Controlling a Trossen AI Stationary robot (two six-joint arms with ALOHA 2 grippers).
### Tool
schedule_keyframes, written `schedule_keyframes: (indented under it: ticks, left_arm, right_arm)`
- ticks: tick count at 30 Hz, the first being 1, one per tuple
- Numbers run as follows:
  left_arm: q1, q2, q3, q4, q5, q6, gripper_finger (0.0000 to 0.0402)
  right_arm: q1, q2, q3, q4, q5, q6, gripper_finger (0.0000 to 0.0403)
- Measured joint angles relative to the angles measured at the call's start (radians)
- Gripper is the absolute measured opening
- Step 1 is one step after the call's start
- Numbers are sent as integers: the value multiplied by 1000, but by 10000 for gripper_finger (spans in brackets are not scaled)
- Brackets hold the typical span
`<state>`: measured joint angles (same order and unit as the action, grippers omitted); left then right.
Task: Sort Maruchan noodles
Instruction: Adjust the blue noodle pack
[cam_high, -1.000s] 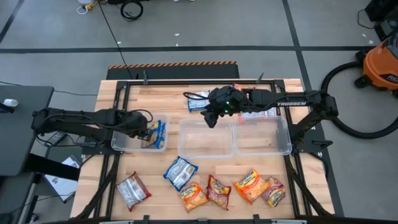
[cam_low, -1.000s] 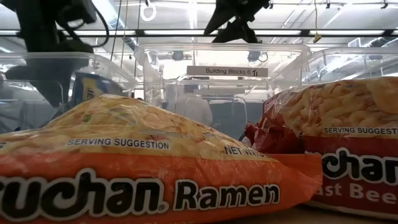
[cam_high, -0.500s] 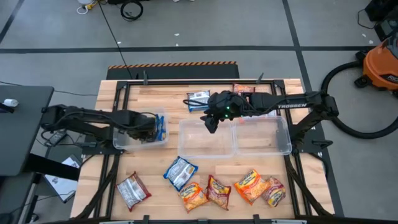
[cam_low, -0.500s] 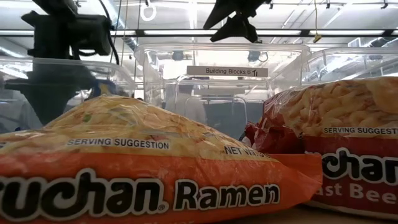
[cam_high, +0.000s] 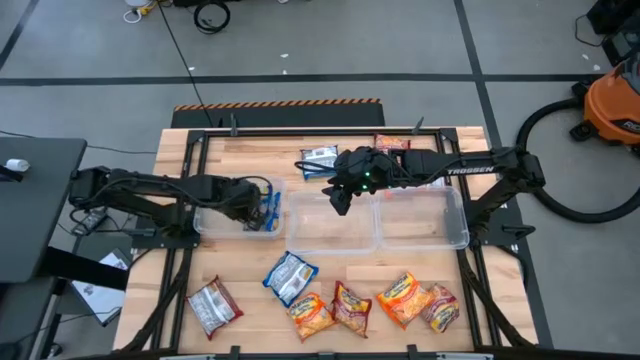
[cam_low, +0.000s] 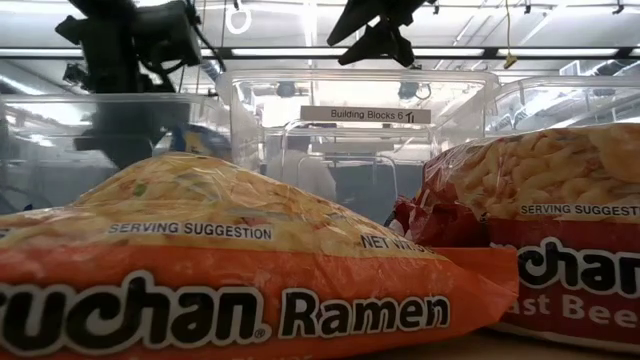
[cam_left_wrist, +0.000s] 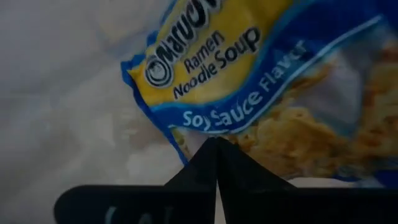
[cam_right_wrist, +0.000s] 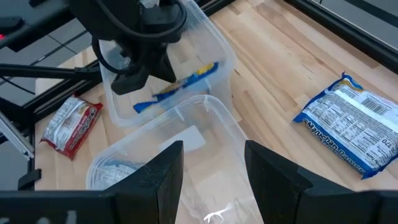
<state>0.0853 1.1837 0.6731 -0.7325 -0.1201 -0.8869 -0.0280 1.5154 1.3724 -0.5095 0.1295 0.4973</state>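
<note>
Left gripper (cam_high: 262, 203) in the left bin (cam_high: 222, 226), fingers closed together beside a blue packet (cam_high: 270, 206).
High view: right gripper (cam_high: 340, 198) hovers at the middle bin's (cam_high: 330, 245) 12 o'clock edge; six packets (cam_high: 350, 304) lie at 6 o'clock. Left wrist: fingers (cam_left_wrist: 214, 174) pressed together at the soy-sauce packet. Right wrist: fingers (cam_right_wrist: 165, 171) wide, holding nothing.

One camera hangs overhead, looking straight down on the whole table (cam_high: 300, 150). Another sits at table-top height, nose almost against an orange packet (cam_low: 230, 270), looking level toward the clear bins (cam_low: 350, 130). Each wrist camera looks past its own fingers: the left very near a blue packet (cam_left_wrist: 267, 93), the right farther off, sharing that bin (cam_right_wrist: 186, 68) with overhead.
</note>
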Motion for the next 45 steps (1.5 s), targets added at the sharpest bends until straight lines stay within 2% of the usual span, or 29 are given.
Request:
schedule_keyframes:
  ticks: [10, 14, 17, 20, 22, 27, 40, 45]
  left_arm:
    - [3, -7, 2, 8, 9, 10, 14]
    - [2, -21, 26, -36, 17, 100, 15]
    - [4, -22, 74, -70, 21, 237, 14]
    - [48, -11, 83, -126, 90, 326, 7]
    - [97, 6, 76, -129, 139, 285, 6]
    - [156, 40, 74, -95, 118, 205, 6]
    - [141, 249, 73, -123, 140, 120, 6]
    - [111, 254, 72, -8, 148, 128, 5]
  right_arm:
    - [0, 0, 0, -4, -25, -3, 177]
    - [0, 0, 0, -10, -27, -3, 177]
    - [0, 0, 0, -24, -28, -3, 177]
    - [0, 0, 0, -34, -43, -3, 177]
    - [0, 0, 0, -39, -54, -2, 177]
    - [0, 0, 0, -45, -56, 1, 177]
    - [0, 0, 0, -54, -68, 1, 177]
    - [0, 0, 0, -57, -71, 1, 177]
